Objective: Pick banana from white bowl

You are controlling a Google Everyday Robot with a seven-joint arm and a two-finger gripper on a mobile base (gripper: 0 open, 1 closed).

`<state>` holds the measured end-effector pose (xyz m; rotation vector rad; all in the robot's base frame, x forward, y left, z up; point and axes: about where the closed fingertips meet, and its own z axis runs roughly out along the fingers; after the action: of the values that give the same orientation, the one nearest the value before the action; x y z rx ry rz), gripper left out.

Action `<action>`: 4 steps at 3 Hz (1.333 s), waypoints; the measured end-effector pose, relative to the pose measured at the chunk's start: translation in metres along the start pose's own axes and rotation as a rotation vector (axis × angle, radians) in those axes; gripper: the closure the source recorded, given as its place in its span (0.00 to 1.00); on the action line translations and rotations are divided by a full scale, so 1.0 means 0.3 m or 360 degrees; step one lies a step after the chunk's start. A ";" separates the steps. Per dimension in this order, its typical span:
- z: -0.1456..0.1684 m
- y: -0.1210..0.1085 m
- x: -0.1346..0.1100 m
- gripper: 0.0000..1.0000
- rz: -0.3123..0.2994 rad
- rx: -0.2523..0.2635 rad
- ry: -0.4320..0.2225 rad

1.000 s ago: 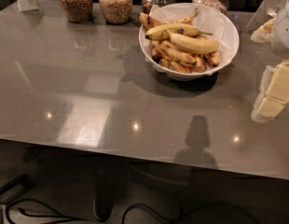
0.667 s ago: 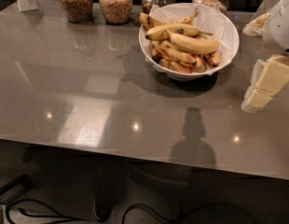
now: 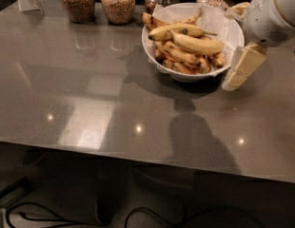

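Bright-yellow banana (image 3: 197, 44), tool (image 3: 239, 72) beside white bowl (image 3: 187, 75)

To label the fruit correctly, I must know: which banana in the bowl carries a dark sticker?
The slim banana on top, lying just behind the thick banana, which has no sticker. The gripper hangs right of the bowl.

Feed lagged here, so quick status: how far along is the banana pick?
Done: nothing yet; the banana lies untouched atop the pile in the white bowl. In hand: the approach, with the gripper hanging just right of the bowl's rim, over the table. Left: move over the banana, grasp it and lift it out.
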<state>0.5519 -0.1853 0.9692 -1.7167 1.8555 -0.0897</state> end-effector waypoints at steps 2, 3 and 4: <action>0.097 -0.129 -0.024 0.00 -0.0151 0.0049 -0.0116; 0.105 -0.154 -0.010 0.00 -0.0236 0.0115 -0.0073; 0.144 -0.228 0.024 0.00 -0.0340 0.0200 -0.0038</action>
<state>0.6326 -0.1882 0.9612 -1.8138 1.6088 -0.2640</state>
